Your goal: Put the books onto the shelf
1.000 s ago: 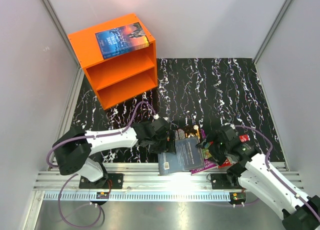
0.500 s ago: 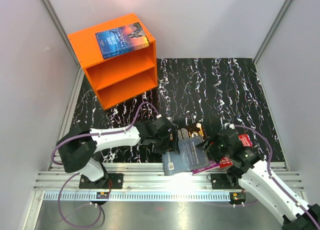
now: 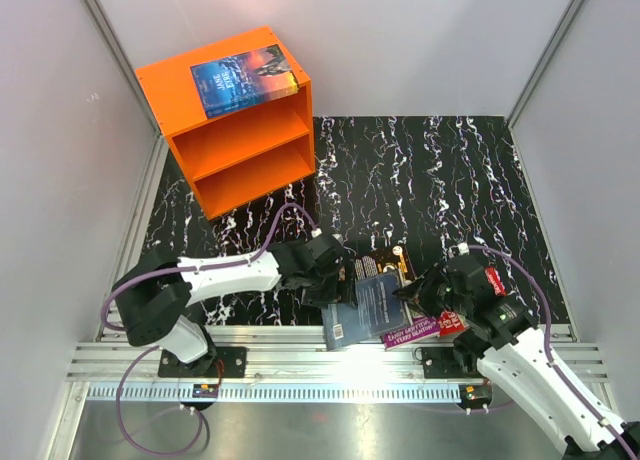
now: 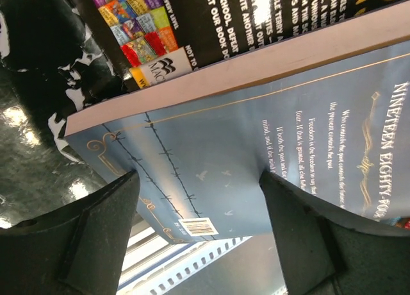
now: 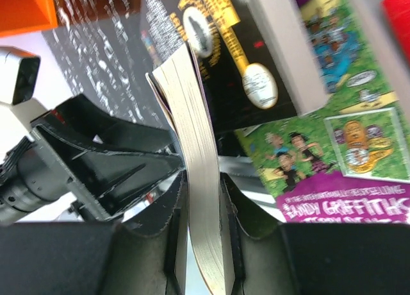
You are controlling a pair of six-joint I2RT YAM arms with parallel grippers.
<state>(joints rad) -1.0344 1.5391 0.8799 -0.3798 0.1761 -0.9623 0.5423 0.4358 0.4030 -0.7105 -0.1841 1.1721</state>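
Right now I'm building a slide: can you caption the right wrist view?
Right gripper closed on a paperback by its page edge, green-purple book next to it.

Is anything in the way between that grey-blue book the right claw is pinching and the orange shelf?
Yes, partly. The left gripper, jaws open, sits at the grey-blue book on its shelf-side edge, right on the straight path to the shelf. Past it, the mat looks bare up to the shelf's openings.
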